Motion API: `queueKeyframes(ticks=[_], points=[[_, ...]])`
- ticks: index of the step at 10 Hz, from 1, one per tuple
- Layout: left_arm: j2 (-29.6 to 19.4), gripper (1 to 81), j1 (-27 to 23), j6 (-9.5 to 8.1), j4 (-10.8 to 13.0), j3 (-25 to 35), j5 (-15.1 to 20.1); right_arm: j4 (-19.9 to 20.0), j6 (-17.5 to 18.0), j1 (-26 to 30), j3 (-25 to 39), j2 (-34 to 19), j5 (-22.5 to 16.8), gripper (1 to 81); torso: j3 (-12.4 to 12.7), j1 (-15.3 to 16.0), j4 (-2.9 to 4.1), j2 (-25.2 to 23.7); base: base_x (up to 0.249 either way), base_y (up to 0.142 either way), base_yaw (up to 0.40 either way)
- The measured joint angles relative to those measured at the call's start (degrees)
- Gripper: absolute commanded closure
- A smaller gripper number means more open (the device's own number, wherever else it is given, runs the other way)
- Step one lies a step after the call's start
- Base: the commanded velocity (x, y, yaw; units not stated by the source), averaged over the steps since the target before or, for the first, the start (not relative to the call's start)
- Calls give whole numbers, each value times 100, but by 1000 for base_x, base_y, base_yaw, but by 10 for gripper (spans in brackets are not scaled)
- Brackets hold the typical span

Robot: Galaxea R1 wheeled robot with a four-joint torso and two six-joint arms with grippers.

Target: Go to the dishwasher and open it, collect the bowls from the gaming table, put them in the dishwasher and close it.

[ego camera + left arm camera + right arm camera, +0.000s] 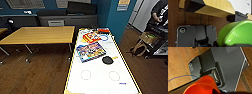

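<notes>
A green bowl hangs close to the left wrist camera, above the wooden floor and beside a yellow-edged table corner. My left gripper is shut on its lower rim. In the right wrist view an orange bowl is held by my right gripper, above the floor and the robot's grey base. The dishwasher is out of view.
A white-topped table with yellow edging lies straight ahead, carrying board game boxes and a black disc. A wooden table stands to the left, with floor between. A person and a cart are at right.
</notes>
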Motion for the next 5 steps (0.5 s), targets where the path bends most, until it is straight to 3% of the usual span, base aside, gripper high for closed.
queueKeyframes(ticks=[3,5], points=[[116,811,916,0,599,-1232,-601,4,23,-116,-2,-2,0,811,238,-7,0,0,0,0,0],[463,811,1343,5,967,-2070,-962,4,23,-212,-13,6,-15,811,395,-9,0,-2,0,0,0]])
